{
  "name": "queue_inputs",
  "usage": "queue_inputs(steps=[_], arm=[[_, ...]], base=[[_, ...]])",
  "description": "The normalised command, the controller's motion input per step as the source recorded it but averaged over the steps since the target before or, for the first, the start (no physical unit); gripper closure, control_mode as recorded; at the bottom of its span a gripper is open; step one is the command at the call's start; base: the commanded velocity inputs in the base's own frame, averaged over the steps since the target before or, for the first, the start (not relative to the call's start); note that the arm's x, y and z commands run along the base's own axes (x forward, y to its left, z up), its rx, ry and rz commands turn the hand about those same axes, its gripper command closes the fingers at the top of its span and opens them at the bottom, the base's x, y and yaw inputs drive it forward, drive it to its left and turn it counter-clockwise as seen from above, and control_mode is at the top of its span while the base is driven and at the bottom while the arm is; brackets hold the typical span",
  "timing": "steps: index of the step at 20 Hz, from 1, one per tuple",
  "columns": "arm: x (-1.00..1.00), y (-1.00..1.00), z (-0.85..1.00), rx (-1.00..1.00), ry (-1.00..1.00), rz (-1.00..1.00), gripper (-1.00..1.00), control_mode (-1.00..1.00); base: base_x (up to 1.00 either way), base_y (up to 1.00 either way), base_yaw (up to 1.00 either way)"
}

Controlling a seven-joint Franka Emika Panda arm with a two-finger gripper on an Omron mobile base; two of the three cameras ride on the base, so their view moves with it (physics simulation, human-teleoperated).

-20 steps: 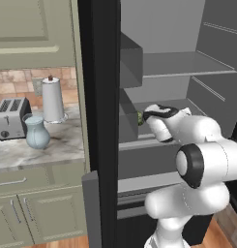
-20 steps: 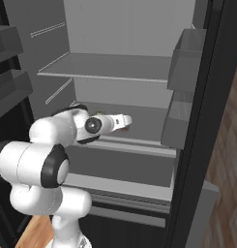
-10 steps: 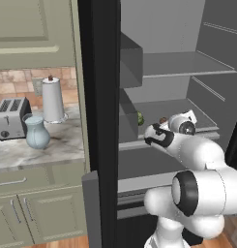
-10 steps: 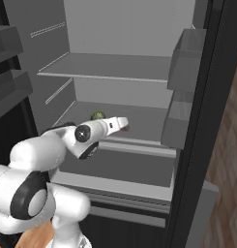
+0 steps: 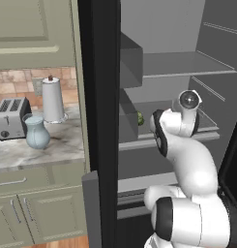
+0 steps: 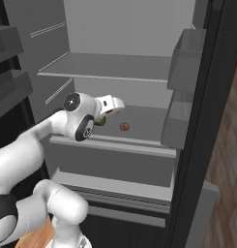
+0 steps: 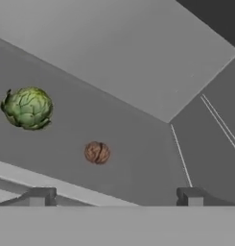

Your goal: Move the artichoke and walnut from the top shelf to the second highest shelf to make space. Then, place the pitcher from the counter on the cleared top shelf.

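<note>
Artichoke (image 7: 27,107) and walnut (image 7: 97,153) lay apart on the second highest shelf (image 6: 115,141), beneath the top shelf (image 6: 105,66). Fingertips (image 7: 41,195) of the gripper (image 7: 114,197) stood wide apart, holding nothing, just before the shelf lip. On the counter (image 5: 47,145) stood the pitcher (image 5: 36,131).

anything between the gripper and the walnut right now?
Nothing visible. In the hand view the open gripper looks straight at the walnut, bare shelf between them. The artichoke lies apart from the nut, off the line between them.
</note>
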Motion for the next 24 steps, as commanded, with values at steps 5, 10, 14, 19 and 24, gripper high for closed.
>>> queue_inputs(steps=[5,10,14,19,24], arm=[[-0.46,0.21,0.35,0.02,0.37,0.08,-1.00,-1.00],[-0.85,0.45,-0.33,0.00,0.12,0.16,-1.00,-1.00],[-0.90,0.53,-0.74,0.00,-0.03,0.19,-1.00,-1.00],[-0.85,0.32,-0.24,0.05,-0.13,0.14,-1.00,-1.00],[-0.63,0.01,0.56,0.11,-0.03,0.02,-1.00,-1.00]], base=[[0.00,0.00,0.00],[0.00,0.00,0.00],[0.00,0.00,0.00],[0.00,0.00,0.00],[0.00,0.00,0.00]])
